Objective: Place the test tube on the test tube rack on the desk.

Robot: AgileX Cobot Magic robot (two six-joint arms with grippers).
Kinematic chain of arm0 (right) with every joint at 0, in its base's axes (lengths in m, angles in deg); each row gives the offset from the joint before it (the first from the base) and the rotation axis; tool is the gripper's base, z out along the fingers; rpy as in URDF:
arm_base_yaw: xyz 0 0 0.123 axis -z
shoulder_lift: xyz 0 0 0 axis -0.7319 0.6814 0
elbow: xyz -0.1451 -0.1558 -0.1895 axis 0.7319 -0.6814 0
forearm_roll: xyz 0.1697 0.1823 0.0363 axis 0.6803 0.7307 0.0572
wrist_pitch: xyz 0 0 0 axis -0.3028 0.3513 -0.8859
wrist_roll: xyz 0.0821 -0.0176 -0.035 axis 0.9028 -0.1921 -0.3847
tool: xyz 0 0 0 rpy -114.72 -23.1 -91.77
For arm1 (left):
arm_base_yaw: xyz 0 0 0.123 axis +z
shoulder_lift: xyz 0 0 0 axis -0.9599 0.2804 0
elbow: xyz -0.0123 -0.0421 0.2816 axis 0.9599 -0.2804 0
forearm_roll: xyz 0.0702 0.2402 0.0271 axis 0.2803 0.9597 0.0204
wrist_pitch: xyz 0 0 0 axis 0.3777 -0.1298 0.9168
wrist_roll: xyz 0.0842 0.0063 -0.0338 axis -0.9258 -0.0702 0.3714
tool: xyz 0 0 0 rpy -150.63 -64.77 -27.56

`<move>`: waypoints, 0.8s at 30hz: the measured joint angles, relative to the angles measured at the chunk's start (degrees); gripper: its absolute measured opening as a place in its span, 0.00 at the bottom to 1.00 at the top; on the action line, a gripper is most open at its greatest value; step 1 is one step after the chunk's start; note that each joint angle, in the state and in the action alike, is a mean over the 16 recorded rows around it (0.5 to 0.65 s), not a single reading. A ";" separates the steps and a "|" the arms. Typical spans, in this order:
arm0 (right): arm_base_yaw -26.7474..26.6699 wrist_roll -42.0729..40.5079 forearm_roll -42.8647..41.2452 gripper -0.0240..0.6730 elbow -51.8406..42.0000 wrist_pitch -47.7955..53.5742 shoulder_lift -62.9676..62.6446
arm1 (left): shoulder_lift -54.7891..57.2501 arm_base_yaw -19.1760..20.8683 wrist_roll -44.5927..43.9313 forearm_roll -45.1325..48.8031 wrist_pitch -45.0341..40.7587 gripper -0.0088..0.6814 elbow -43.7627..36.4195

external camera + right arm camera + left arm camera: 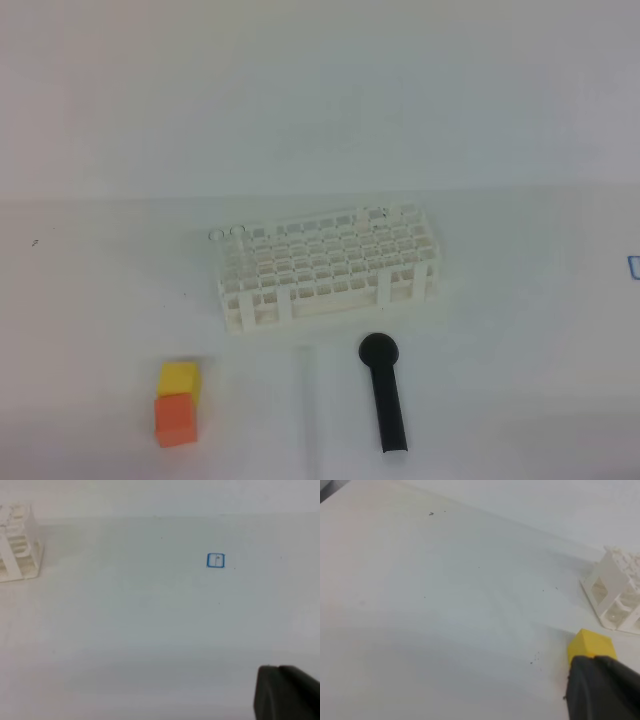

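Observation:
The white test tube rack (330,270) stands in the middle of the white desk (500,380). One corner of the rack shows in the left wrist view (615,592) and one in the right wrist view (17,545). The test tube (305,382) is a faint clear line lying on the desk just in front of the rack. Neither gripper shows in the exterior high view. One black finger of the left gripper (602,687) fills the lower right of its wrist view. One black finger of the right gripper (286,692) does the same in its view. Whether either gripper is open cannot be seen.
A black cylinder with a round head (385,395) lies right of the tube. A yellow block (178,378) and an orange block (175,418) sit to its left; the yellow one also shows in the left wrist view (590,644). A small blue square mark (215,560) is on the desk at the right.

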 joint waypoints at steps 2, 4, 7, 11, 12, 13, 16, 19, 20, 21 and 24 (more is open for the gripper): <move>0.00 0.00 0.00 0.03 0.00 0.00 0.00 | 0.04 0.00 0.00 0.00 -0.02 0.01 0.05; 0.00 0.00 0.00 0.03 0.00 0.00 0.00 | -0.06 0.00 -0.01 0.00 -0.11 0.01 0.08; 0.00 0.00 0.00 0.03 0.01 0.00 0.00 | -0.01 0.00 -0.02 0.00 -0.20 0.01 0.11; 0.00 0.00 0.00 0.03 0.01 0.00 0.00 | 0.00 0.00 -0.03 0.00 -0.33 0.01 0.12; 0.00 0.00 0.00 0.03 0.01 0.00 0.00 | 0.09 0.00 -0.03 -0.01 -0.33 0.01 0.24; 0.00 0.00 0.00 0.03 0.02 0.00 0.00 | 0.09 0.00 -0.03 -0.01 -0.33 0.01 0.24; 0.00 0.00 0.00 0.03 0.02 0.00 0.00 | 0.00 0.00 -0.04 0.06 -0.44 0.01 0.24; 0.00 0.00 0.00 0.03 0.02 0.00 0.00 | 0.09 0.00 0.05 -0.04 -0.44 0.01 0.24; 0.00 0.00 0.00 0.03 0.03 0.00 0.00 | 0.09 0.00 0.15 -0.20 -0.39 0.01 0.24; 0.00 0.00 0.00 0.03 0.03 0.00 0.00 | 0.00 0.00 0.29 -0.40 -0.33 0.01 0.24; 0.00 0.00 0.00 0.03 0.02 0.00 0.00 | 0.00 0.00 1.01 -1.40 -0.15 0.01 0.24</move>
